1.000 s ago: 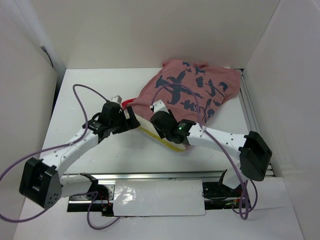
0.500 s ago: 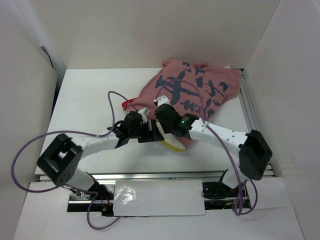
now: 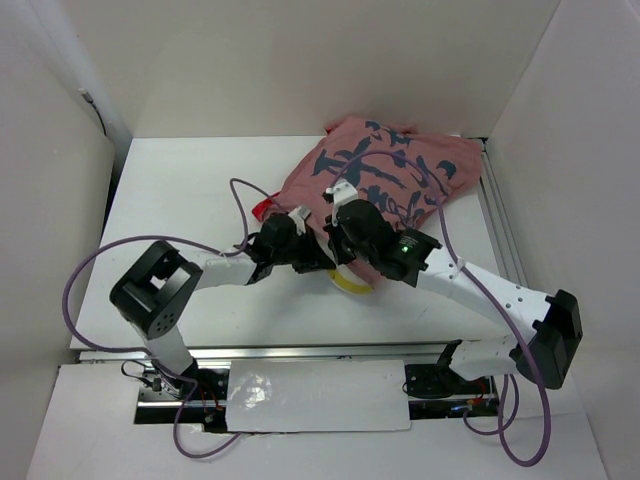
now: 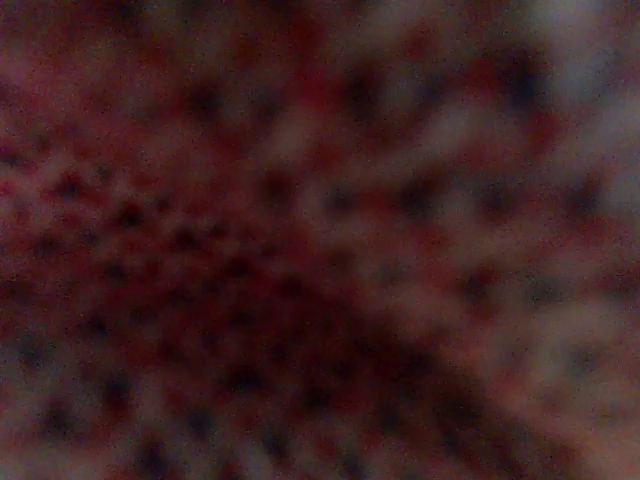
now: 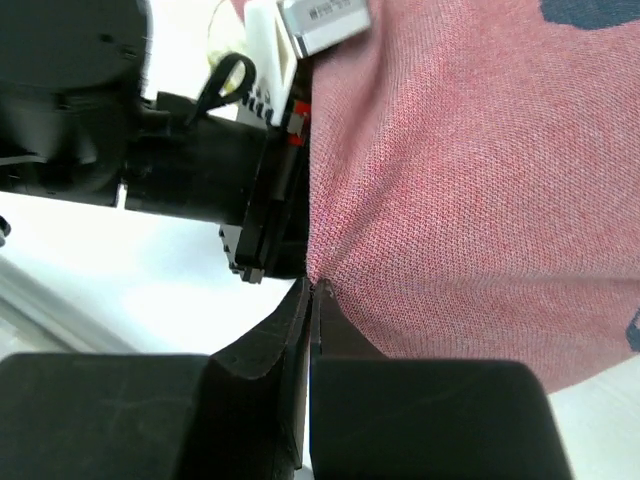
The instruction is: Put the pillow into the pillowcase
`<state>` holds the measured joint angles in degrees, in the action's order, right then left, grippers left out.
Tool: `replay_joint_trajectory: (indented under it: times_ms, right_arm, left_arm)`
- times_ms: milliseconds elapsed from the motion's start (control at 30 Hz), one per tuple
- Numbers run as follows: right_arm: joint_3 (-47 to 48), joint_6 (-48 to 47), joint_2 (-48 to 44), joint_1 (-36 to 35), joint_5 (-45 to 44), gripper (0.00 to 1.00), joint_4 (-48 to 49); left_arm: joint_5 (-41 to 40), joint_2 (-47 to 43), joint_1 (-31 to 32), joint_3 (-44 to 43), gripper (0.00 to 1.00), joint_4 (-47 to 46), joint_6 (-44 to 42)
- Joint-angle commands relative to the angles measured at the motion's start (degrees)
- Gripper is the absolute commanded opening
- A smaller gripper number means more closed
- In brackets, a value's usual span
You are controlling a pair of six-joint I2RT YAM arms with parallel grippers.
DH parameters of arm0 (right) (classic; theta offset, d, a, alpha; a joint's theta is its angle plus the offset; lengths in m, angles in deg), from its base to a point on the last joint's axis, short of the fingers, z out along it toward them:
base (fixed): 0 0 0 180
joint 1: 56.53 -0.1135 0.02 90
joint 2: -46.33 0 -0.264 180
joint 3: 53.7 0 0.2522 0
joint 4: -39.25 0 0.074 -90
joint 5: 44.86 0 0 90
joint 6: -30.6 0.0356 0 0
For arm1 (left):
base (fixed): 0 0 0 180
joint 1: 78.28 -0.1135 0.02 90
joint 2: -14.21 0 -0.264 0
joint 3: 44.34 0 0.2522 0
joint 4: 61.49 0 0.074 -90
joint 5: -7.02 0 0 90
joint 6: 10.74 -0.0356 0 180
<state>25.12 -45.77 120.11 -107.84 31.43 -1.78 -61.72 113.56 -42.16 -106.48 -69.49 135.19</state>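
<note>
Two soft things lie together on the white table (image 3: 180, 200). The pillowcase (image 3: 385, 180), with its dusty pink-red side up, spreads from the middle toward 1 o'clock, up to the far right corner. The pillow (image 3: 352, 284) shows only as a small pale-yellow edge at the 6 o'clock side of the pillowcase's near corner; fabric and arms cover the rest.

The right gripper (image 5: 312, 292) has its fingers pressed together on a small fold of the pink cloth at that near edge. The left gripper (image 3: 312, 256) reaches in from 9 o'clock under the same edge. Its camera sees only blurred red cloth, so I cannot tell how its jaws stand.

White walls (image 3: 300, 60) close the table at 9, 12 and 3 o'clock. A metal rail (image 3: 300, 352) runs along the 6 o'clock edge.

Dark calligraphy marks (image 3: 352, 185) cover the pillowcase, but I cannot read them. A small grey label (image 5: 325, 18) on the left arm is too blurred to read.
</note>
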Motion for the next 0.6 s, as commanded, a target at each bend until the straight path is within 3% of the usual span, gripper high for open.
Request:
replay_joint_trajectory:
  times_ms: [0, 200, 333, 433, 567]
  right_arm:
    - [0.9, 2.1, -2.9, -0.9, 8.8, 0.00, 3.4]
    - [5.5, 1.6, -4.2, -1.4, 22.9, 0.00, 4.1]
    - [11.7, 1.6, -4.2, -4.0, 27.9, 0.00, 3.4]
    - [18.0, 1.6, -1.8, -6.2, 31.3, 0.00, 1.1]
    - [24.0, 1.6, 1.4, -9.1, 29.6, 0.00, -1.6]
  left_arm:
    - [-3.2, -7.7, -0.2, 1.0, 0.00, -15.3, 1.2]
    - [-16.6, -15.9, 2.2, -0.1, 0.00, -18.8, -6.5]
    - [-26.1, -17.7, 4.3, 1.5, 0.00, -28.4, -10.5]
    - [-33.6, -13.6, 6.1, -2.8, 0.00, -26.3, -12.5]
    - [-41.5, -4.4, 7.3, -2.8, 0.00, -35.2, -10.9]
